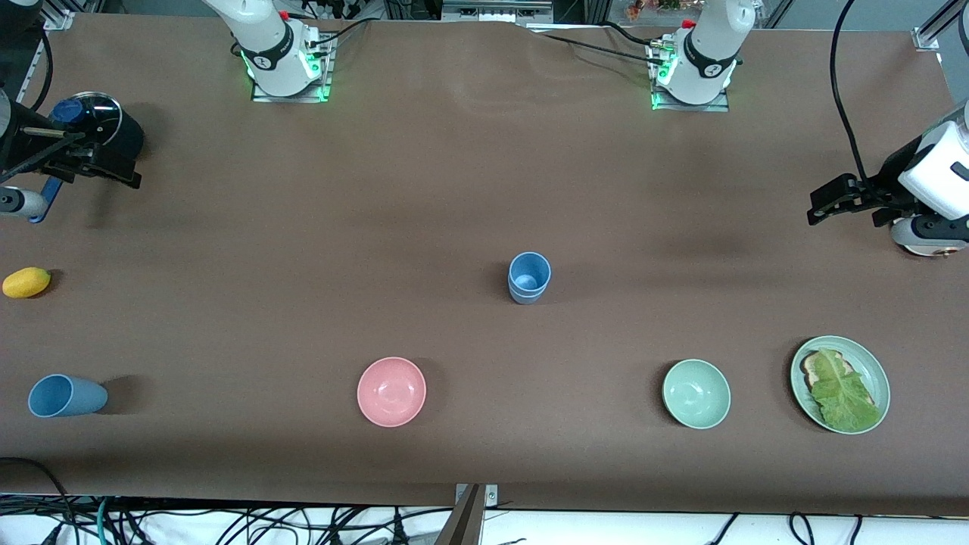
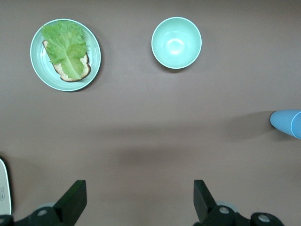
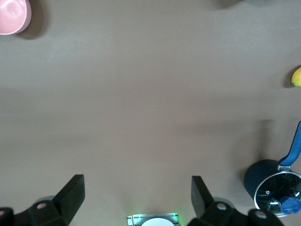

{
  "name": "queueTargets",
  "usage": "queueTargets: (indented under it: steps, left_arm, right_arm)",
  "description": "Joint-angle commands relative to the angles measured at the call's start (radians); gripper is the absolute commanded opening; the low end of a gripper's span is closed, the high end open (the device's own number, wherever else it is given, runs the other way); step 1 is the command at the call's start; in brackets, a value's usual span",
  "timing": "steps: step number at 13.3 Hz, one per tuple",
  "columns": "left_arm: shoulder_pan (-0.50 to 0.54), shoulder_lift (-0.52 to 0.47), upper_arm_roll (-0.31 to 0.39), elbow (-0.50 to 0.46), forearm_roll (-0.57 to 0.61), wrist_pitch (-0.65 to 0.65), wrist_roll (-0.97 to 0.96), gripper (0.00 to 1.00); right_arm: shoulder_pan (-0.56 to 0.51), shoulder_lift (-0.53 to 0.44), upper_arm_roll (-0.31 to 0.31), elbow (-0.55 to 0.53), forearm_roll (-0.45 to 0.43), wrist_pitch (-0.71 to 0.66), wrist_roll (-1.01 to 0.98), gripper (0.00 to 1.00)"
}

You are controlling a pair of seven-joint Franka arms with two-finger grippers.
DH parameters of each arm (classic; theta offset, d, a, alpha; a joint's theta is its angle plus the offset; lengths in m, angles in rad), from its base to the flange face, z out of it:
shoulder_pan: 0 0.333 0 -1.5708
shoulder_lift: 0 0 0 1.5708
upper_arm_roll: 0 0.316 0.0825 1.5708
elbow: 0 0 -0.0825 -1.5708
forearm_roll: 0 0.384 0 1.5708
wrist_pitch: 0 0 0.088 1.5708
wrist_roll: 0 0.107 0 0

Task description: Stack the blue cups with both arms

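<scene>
Two blue cups (image 1: 528,277) stand nested and upright in the middle of the table. The stack shows at the edge of the left wrist view (image 2: 287,124). A third blue cup (image 1: 66,395) lies on its side at the right arm's end, near the front camera's edge. My left gripper (image 1: 833,200) is open and empty, up in the air over the left arm's end of the table (image 2: 140,197). My right gripper (image 1: 83,163) (image 3: 138,195) is open and empty, up over the right arm's end beside a dark pot.
A pink bowl (image 1: 391,391), a green bowl (image 1: 696,393) and a green plate (image 1: 874,371) with bread and lettuce lie nearer the front camera than the stack. A lemon (image 1: 26,282) and a dark pot (image 1: 98,125) with a blue-knobbed lid sit at the right arm's end.
</scene>
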Motion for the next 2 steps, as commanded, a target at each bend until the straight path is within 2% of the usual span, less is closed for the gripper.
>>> queueTargets:
  steps: [1, 2]
  left_arm:
    - [-0.004, 0.009, -0.001, 0.022, 0.025, -0.008, 0.019, 1.00]
    - [-0.004, 0.007, -0.001, 0.022, 0.025, -0.008, 0.019, 1.00]
  right_arm:
    - [-0.006, -0.010, -0.001, 0.005, 0.002, -0.005, -0.004, 1.00]
    - [-0.006, -0.010, -0.001, 0.005, 0.003, -0.005, -0.004, 1.00]
